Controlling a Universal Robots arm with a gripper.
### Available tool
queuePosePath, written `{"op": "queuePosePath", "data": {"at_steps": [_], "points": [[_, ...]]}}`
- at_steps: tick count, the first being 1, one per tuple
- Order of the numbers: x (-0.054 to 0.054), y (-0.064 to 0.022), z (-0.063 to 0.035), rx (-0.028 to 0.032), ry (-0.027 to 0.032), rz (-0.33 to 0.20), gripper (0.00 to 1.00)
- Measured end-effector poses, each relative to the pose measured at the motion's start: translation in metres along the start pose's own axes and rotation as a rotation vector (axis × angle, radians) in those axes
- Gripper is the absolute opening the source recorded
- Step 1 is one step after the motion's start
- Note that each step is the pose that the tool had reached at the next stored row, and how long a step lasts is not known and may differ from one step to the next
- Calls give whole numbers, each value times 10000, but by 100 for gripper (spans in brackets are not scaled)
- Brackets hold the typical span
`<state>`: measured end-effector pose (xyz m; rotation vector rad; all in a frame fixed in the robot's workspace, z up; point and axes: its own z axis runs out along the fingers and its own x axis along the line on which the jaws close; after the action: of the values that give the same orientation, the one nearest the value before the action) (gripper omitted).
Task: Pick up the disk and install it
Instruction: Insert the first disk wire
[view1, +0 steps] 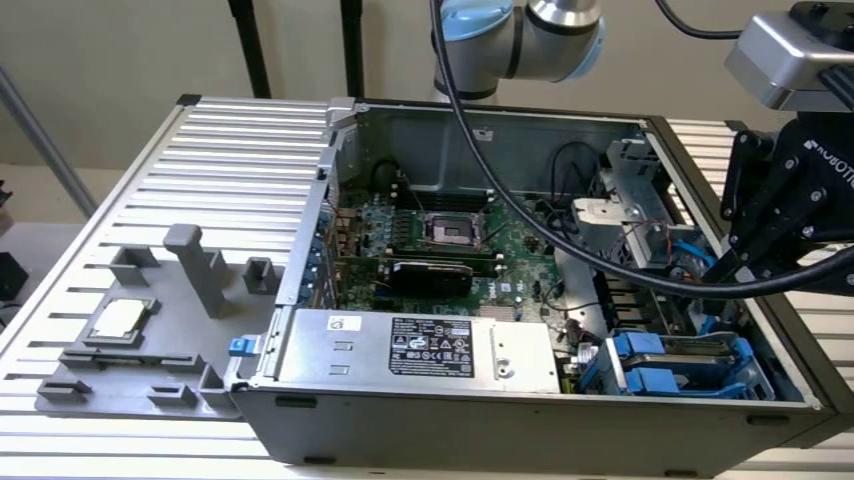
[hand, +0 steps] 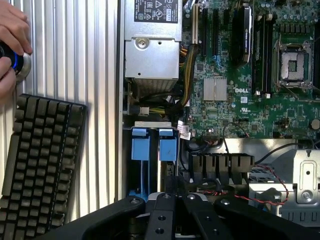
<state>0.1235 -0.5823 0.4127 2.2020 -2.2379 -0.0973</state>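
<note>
The disk (view1: 697, 347) lies in the drive bay at the open computer case's near corner on the exterior view's right, silver-grey metal between bright blue carrier parts. In the wrist view two blue carrier tabs (hand: 140, 145) stand side by side in that bay. My gripper (view1: 731, 268) hangs above the case's side on the exterior view's right, over the bay and apart from the disk. In the wrist view my gripper (hand: 174, 196) is shut, its black fingers (hand: 161, 212) meeting with nothing between them.
A long silver box (view1: 420, 348) with a black-and-white label fills the case's front. The motherboard (view1: 427, 235) lies behind it, crossed by black cables (view1: 534, 215). A small square chip (view1: 120, 318) rests on the grey fixture. A hand (hand: 12, 35) and a keyboard (hand: 40, 155) lie beside the case.
</note>
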Motion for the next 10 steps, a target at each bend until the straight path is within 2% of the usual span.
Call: {"op": "queuePosePath", "data": {"at_steps": [3,7,10], "points": [[0,-8,0,-1,2,-2,11],[-3,-169,-4,-2,3,-20,11],[-6,-276,30,-4,1,-49,11]]}}
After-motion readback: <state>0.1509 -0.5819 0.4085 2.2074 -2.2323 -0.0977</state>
